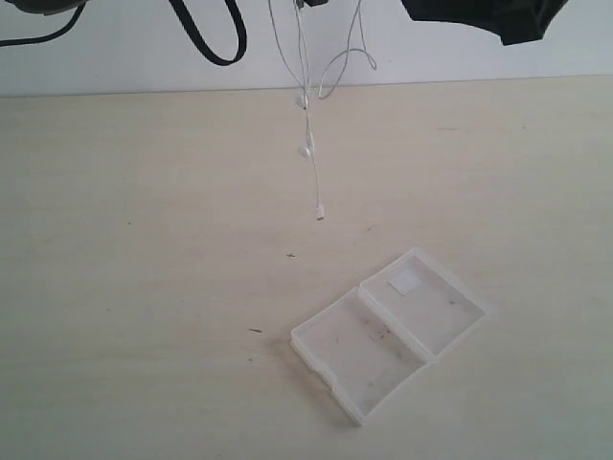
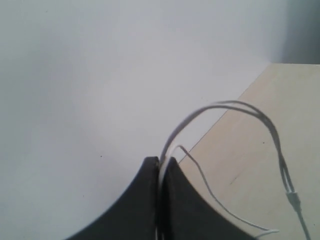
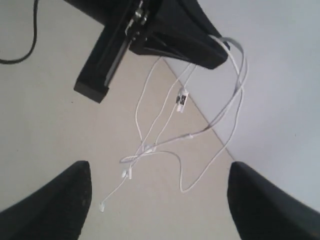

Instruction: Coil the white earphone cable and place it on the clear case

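The white earphone cable (image 1: 308, 115) hangs in loose loops from the top middle of the exterior view, its lowest earbud just above the table. My left gripper (image 2: 162, 161) is shut on the cable (image 2: 240, 107), which arcs out from between its black fingers. In the right wrist view the same cable (image 3: 200, 130) dangles from the left gripper (image 3: 215, 57). My right gripper (image 3: 160, 192) stands open and apart from the cable, nothing between its fingers. The clear case (image 1: 388, 331) lies open on the table at the lower right, with a white patch on its far half.
A pale wooden table (image 1: 144, 287) meets a white wall at the back. Thick black robot cables (image 1: 215, 43) loop at the top left, and part of the right arm (image 1: 498, 19) shows at the top right.
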You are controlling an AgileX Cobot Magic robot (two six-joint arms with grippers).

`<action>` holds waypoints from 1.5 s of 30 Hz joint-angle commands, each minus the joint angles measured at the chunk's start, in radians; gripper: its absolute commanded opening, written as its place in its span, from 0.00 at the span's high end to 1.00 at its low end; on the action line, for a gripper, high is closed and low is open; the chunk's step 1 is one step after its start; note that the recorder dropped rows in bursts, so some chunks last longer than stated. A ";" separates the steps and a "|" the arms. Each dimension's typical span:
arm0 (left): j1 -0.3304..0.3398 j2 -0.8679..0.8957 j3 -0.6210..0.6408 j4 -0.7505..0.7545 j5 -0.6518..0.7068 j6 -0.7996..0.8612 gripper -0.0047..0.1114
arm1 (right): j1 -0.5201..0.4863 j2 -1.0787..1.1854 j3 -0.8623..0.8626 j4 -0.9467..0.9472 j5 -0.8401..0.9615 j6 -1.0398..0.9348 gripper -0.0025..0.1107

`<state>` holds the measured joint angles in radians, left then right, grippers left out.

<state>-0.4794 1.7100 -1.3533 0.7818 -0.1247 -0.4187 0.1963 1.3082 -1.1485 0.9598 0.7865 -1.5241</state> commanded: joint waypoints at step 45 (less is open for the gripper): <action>-0.057 0.009 -0.008 0.079 -0.011 -0.005 0.96 | 0.106 0.281 -0.059 0.488 -0.376 -0.582 0.49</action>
<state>-0.5297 1.7185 -1.3533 0.8570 -0.1295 -0.4204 0.3007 1.5861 -1.1990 1.4540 0.4333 -2.0943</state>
